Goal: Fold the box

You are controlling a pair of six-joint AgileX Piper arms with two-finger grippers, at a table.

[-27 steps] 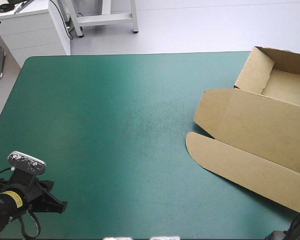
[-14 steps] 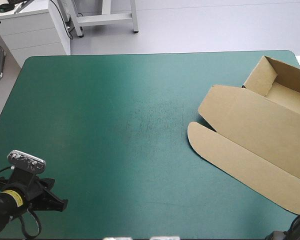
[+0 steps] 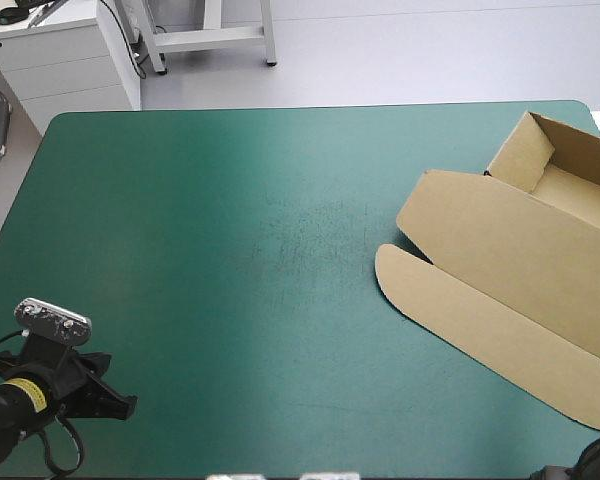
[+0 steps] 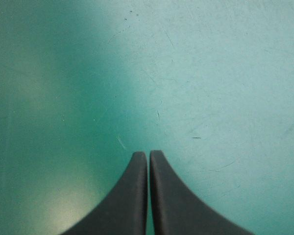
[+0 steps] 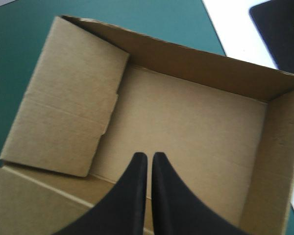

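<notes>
**While both grippers sit clenched and empty, the box (image 3: 525, 265) lies open at the frame's right**

On the high view the box takes up the right side of the table (image 3: 210, 250). Its tray (image 3: 575, 185) is at the upper right, the lid (image 3: 490, 235) lies flat toward the middle, and a long rounded flap (image 3: 480, 335) runs to the lower right.

It should handle as light, stiff board. It will likely bend only along its creases, slide easily on the teal-green cover, and dent if pinched hard. The flap's free edge or the lid's near edge looks the best place to take hold, since both are thin enough to grip.

The left gripper (image 4: 148, 154) is at the lower left, well apart from the box. Its fingers are pressed together over bare cover, holding nothing. The right gripper (image 5: 149, 155) is equally clenched and empty, and points into the tray.

In the earliest frame the box looked larger and hid the table's upper right corner. Now that corner shows and the box sits lower and flatter. It has not moved since just before, and the left gripper has barely shifted.
</notes>
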